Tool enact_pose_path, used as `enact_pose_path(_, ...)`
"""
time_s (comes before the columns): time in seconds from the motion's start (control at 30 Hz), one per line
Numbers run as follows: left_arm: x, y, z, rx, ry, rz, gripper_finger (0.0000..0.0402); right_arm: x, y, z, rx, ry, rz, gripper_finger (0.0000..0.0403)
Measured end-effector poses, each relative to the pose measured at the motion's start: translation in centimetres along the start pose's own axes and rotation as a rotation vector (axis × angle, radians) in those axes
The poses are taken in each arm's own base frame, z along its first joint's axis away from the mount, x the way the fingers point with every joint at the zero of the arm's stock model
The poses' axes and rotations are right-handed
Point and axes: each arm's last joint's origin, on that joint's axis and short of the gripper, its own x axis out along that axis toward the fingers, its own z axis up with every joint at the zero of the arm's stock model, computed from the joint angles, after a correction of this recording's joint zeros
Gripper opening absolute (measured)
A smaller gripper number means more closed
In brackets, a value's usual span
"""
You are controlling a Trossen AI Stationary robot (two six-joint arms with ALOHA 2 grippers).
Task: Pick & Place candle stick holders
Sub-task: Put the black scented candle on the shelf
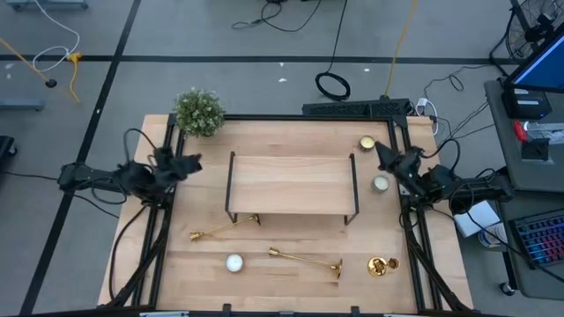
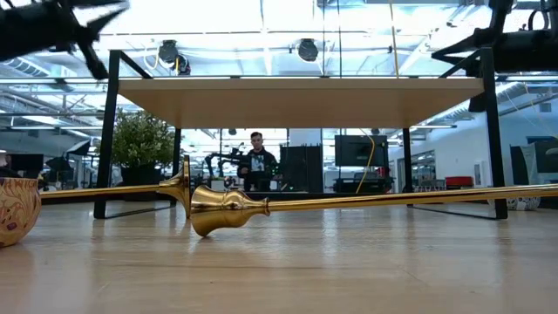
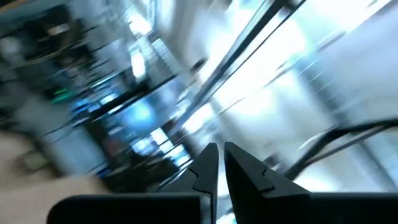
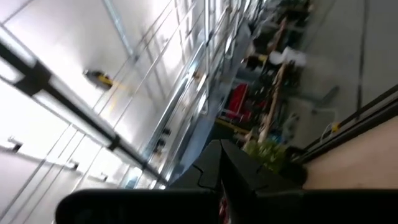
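Nothing is placed yet: two candle stick holders (image 1: pixel 222 227) (image 1: pixel 306 260) lie flat on the table (image 1: pixel 282 286) before the empty wooden shelf (image 1: pixel 292 183). The left gripper (image 1: pixel 192 162) and right gripper (image 1: pixel 382 151) are held closed, empty, at the table's sides.

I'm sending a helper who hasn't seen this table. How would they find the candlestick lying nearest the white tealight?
Start at the wooden shelf mid-table, then look toward the front edge. Right of the white tealight lies a gold candlestick, flat, its flared base pointing right. Unlike the other lying candlestick, it sits clear of the shelf's legs.
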Motion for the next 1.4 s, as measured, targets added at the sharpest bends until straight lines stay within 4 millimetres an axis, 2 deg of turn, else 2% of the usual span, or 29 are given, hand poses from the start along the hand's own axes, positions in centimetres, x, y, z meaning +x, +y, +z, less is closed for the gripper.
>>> enact_pose_path(0.1,0.0,-1.0,0.6,-0.037,-0.015,-0.126,0.0031,0.0,-0.1,0.1,-0.002,-0.048,-0.031,0.0004)
enact_pose_path(0.33,1.5,-4.0,1.6,-0.083,0.099,-0.325,0.0031,0.0,-0.2,0.4,-0.046,-0.125,-0.084,0.0004)
enact_pose_path(0.53,4.5,-7.7,2.0,-0.058,0.226,-0.46,0.0031,0.0,-0.2,0.4,-0.075,-0.121,-0.083,0.0004)
enact_pose_path(0.67,7.0,-9.4,1.3,-0.017,0.311,-0.457,0.0031,0.0,-0.2,0.4,-0.048,-0.121,-0.078,0.0004)
enact_pose_path(0.83,9.5,-10.1,-0.3,0.012,0.376,-0.43,0.0031,0.0,0.1,0.6,0.055,-0.131,-0.044,0.0004)
enact_pose_path(1.0,11.1,-10.2,-1.8,0.017,0.446,-0.424,0.0031,-0.1,1.3,1.0,0.041,-0.09,0.094,0.0004)
enact_pose_path(1.13,11.8,-10.7,-1.9,0.05,0.444,-0.458,0.0031,-0.3,2.3,1.5,0.014,-0.069,0.231,0.0004)
enact_pose_path(1.27,12.3,-11.2,-1.7,0.079,0.424,-0.477,0.0031,-0.2,2.8,1.5,-0.063,-0.024,0.284,0.0004)
enact_pose_path(1.4,12.5,-11.6,-1.3,0.11,0.387,-0.481,0.0031,0.1,4.6,1.9,-0.086,-0.001,0.355,0.0004)
